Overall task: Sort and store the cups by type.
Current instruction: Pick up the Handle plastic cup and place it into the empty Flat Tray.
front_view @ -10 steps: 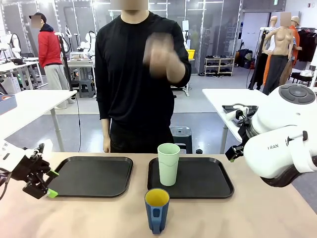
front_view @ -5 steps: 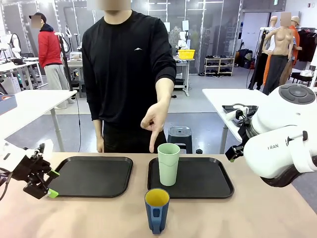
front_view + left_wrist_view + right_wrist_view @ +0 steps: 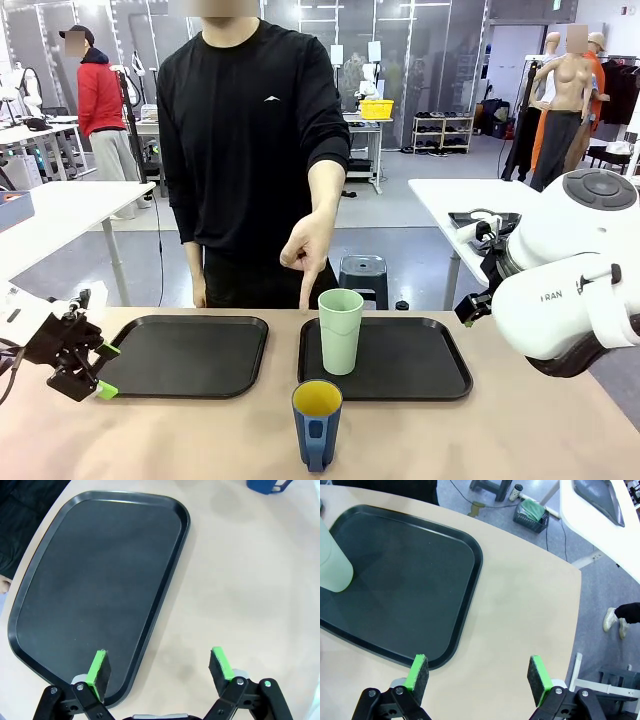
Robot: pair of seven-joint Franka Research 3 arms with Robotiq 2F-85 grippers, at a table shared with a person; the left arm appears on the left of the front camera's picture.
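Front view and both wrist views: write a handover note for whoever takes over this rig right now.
Left gripper: open, holding nothing, over the table at the left tray edge.
Right gripper: open, holding nothing, at the right tray outer edge.
Mint-green tumbler: upright on the right tray's left part.
Blue mug: upright on the bare table in front of the trays, handle toward the robot.
Person's hand: pointing down beside the tumbler.
Done: tumbler sits on a tray.
Left: the mug, probably onto the left tray.
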